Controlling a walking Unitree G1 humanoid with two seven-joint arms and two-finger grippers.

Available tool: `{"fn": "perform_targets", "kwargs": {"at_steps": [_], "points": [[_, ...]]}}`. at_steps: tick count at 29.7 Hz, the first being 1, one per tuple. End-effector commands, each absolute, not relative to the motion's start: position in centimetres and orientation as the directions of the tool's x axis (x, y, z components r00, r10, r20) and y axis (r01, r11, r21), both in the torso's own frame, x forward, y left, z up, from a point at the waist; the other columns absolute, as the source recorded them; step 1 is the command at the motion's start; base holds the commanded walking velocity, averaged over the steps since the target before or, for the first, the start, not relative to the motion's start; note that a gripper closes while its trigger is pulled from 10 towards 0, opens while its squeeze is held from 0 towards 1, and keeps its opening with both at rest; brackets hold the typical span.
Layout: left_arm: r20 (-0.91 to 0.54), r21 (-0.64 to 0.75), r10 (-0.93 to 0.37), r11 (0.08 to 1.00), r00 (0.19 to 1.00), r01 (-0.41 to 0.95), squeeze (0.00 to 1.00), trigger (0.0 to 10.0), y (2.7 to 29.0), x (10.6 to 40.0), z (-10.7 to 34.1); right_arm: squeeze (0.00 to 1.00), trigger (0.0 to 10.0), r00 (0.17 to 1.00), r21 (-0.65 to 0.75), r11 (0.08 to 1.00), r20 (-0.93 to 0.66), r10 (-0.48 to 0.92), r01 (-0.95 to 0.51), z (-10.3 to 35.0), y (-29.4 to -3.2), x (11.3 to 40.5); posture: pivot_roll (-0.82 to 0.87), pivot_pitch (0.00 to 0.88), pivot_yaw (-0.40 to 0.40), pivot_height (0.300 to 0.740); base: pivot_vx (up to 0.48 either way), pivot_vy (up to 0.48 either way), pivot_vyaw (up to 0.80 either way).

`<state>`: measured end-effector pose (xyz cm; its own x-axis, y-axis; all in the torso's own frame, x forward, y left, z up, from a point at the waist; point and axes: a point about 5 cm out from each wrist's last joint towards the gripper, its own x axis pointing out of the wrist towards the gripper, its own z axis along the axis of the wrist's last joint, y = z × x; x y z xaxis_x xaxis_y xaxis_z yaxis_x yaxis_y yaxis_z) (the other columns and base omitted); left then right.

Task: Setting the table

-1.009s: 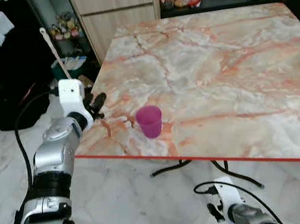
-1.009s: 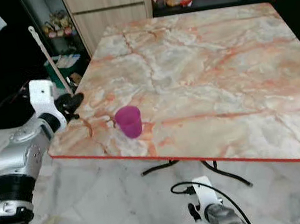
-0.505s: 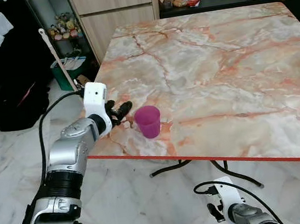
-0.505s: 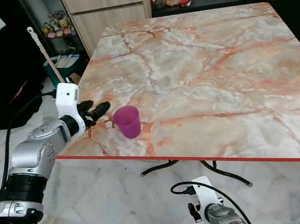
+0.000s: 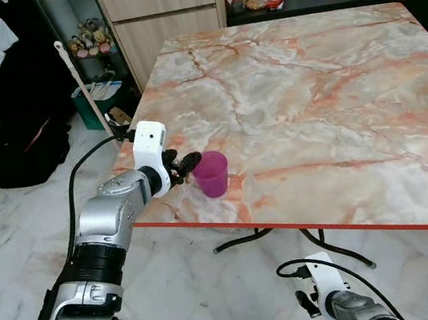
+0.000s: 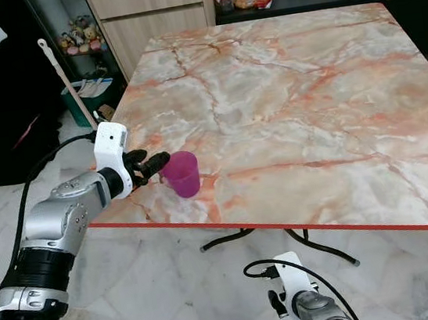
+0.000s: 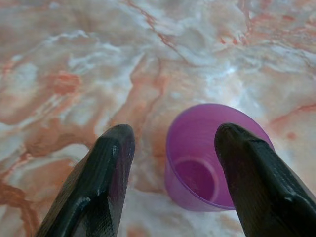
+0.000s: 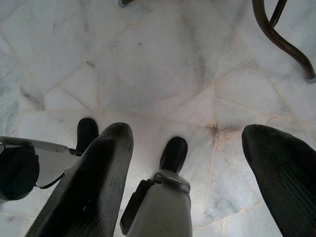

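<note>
- the cup (image 5: 212,173) is a small purple plastic one, see-through, round, a little narrower at the base than at the rim, upright and with nothing in it.
- it stands on the table (image 5: 324,98) near the front left corner, close to the red edge.
- the left gripper (image 5: 184,165) is at the cup's left side, fingers spread apart; in the wrist view one finger (image 7: 98,182) is beside the cup (image 7: 207,158) and the other overlaps its rim, and contact cannot be judged.
- the right gripper (image 8: 182,182) hangs low under the table's front edge, fingers wide apart, over the floor (image 8: 163,64).
- the table's front right corner is cut off; the figurines on the back shelf are too small to make out.
- the tabletop is glossy marble, cream with orange-pink veins; the floor is pale grey marble tile.
</note>
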<state>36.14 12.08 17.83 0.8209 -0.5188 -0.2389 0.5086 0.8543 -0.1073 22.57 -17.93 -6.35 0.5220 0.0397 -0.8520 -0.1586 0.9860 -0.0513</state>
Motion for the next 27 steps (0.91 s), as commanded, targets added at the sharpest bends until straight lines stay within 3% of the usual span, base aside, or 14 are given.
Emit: {"fn": "perform_targets", "kwargs": {"at_steps": [1, 27], "points": [[-0.245, -0.093, -0.526, 0.849, 0.814, 0.52, 0.0, 10.0, 11.91, 35.82, 17.82, 0.0, 10.0, 0.514, -0.046, 0.984, -0.857, 0.05, -0.171, -6.43, -17.54, 22.49, -0.02, 0.065, 0.11, 0.74, 0.0, 0.0, 0.0], [-0.296, -0.06, -0.544, 0.831, 0.785, 0.553, 0.0, 10.0, 10.97, 35.41, 16.9, 0.0, 10.0, 0.51, -0.046, 0.983, -0.859, 0.051, -0.176, -6.44, -17.5, 22.49, -0.02, 0.065, 0.114, 0.74, 0.0, 0.0, 0.0]]}}
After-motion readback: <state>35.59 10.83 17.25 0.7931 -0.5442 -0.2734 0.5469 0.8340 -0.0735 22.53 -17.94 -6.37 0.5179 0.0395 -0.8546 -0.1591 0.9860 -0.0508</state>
